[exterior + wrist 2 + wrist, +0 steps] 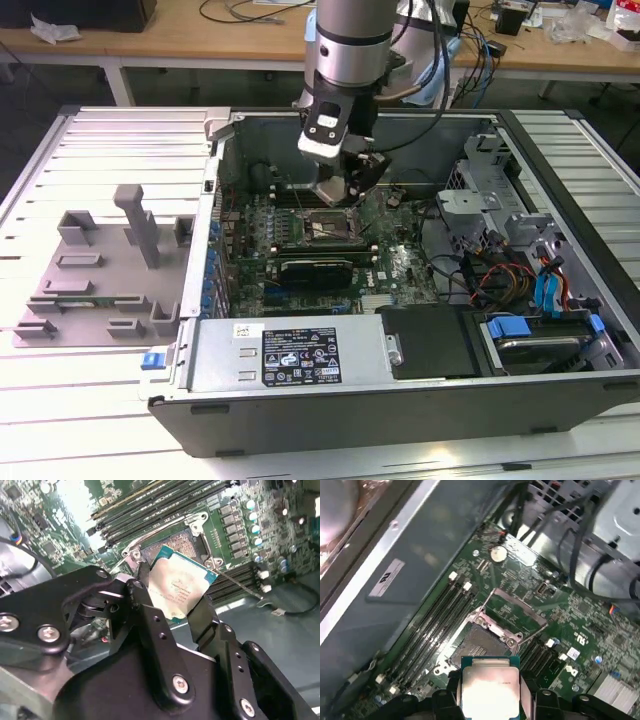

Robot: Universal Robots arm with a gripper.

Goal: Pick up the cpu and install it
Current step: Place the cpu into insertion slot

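Pale slatted table (pixel 120 130) in a workshop, with another table strewn with cables behind it. Far to the exterior view's left of the socket, a grey moulded holder (pixel 100 270) with upright blocks lies on the slats. Closer to the socket is an open computer case (pixel 350 420) lying on its side, its green circuit board (pixel 400 265) facing up.

Near the board's middle sits the socket (pixel 325 228), a dark square with its metal frame swung open and nothing in it. Directly above the socket hangs the robot's black two-fingered hand (pixel 345 190). In both wrist views the hand is closed on the chip (pixel 177 587), a flat silver square with a thin teal-green rim, pinched by two opposite edges. The chip (pixel 490 690) is clear of the socket (pixel 475 642), held above it and a little short of its opening. Dark memory slots (pixel 440 615) run alongside the socket. To the exterior view's right of the socket are drive bays with blue and orange cables (pixel 545 290).

As I judge it, pick-up is done and the chip is poised for placing, not yet seated. Setting it in calls for squaring its edges to the opening and lowering it flat, without force.

Fine print covers the chip's top. A black-and-white label (pixel 300 355) sits on the case's near wall. Neither is read out.
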